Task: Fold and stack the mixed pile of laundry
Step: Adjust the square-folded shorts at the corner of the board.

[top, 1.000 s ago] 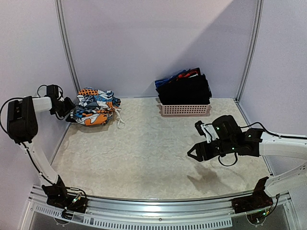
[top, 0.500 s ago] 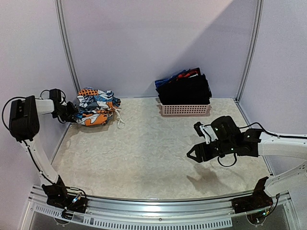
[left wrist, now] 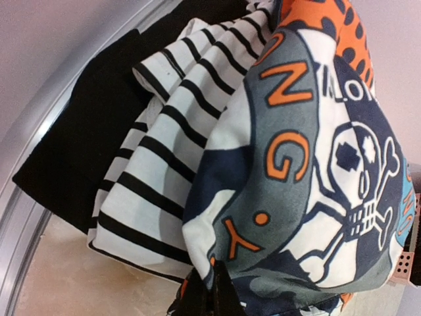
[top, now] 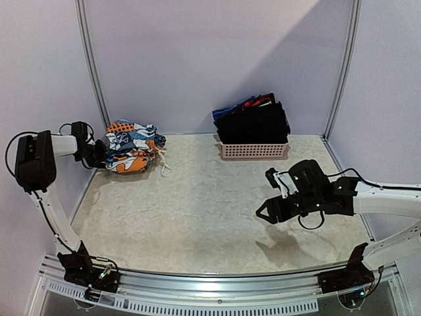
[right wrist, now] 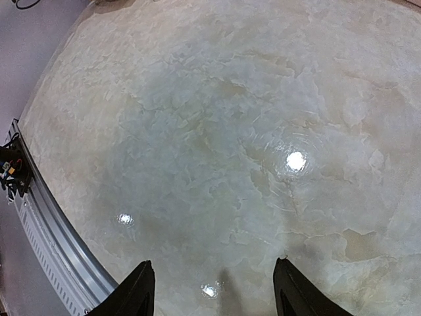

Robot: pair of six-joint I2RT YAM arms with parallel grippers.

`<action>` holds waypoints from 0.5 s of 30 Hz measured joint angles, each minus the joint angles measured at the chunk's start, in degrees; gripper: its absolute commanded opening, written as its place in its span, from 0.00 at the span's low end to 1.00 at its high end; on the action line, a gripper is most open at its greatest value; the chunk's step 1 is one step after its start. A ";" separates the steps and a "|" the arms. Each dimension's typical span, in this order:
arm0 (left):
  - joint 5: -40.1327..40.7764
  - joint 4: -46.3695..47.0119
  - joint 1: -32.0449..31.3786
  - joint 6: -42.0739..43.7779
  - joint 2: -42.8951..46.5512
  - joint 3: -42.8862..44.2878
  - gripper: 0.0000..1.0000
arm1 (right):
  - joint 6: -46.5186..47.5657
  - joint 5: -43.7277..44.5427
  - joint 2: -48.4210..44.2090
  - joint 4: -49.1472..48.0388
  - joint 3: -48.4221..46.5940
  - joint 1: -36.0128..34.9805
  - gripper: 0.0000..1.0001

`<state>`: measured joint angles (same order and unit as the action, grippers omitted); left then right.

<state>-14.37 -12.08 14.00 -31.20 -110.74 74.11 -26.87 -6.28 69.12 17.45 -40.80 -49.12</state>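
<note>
Top external view: The left pincer (top: 99, 157) sits at the far left corner of the counter (top: 197, 217), its tip against the left side of the mixed laundry pile (top: 131, 148). The pile lies on the counter directly ahead of that pincer. The right pincer (top: 265, 193) hangs above bare counter with its jaws apart, holding nothing. The pile is well apart from it, across the counter to its left. Beyond the right pincer, against the back wall, a pink basket (top: 253, 152) holds black garments (top: 253, 124) with blue and red edges showing.

Left wrist view: The left pincer (left wrist: 212, 293) has its jaws together at the lower edge of the graphic print garment (left wrist: 309, 164). Whether cloth is pinched between them cannot be told. A striped garment (left wrist: 158, 171) lies left of the print, and a black garment (left wrist: 72, 151) further left.

Right wrist view: The right pincer (right wrist: 214, 266) has its fingers spread wide over bare counter (right wrist: 230, 131). No cloth is near it.
</note>
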 measured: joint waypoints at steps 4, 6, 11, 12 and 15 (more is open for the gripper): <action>0.57 -3.56 -0.13 0.90 0.00 3.08 0.00 | 0.00 0.02 0.22 0.00 0.00 0.00 0.62; 0.85 -5.44 -0.13 1.42 0.00 5.22 0.00 | 0.00 0.02 0.26 0.00 0.00 0.00 0.62; 1.01 -9.35 0.28 2.95 0.00 11.23 0.00 | 0.00 0.00 0.55 0.00 0.00 0.00 0.62; 0.96 -9.81 0.35 3.19 0.00 11.87 0.00 | 0.00 0.02 0.61 0.00 0.00 0.00 0.62; 0.85 -11.30 0.92 3.82 -0.15 13.33 0.00 | 0.00 0.00 0.83 0.00 0.00 0.00 0.62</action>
<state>-13.52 -23.38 14.92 -27.38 -110.89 87.44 -26.87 -6.28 69.95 17.45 -40.80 -49.12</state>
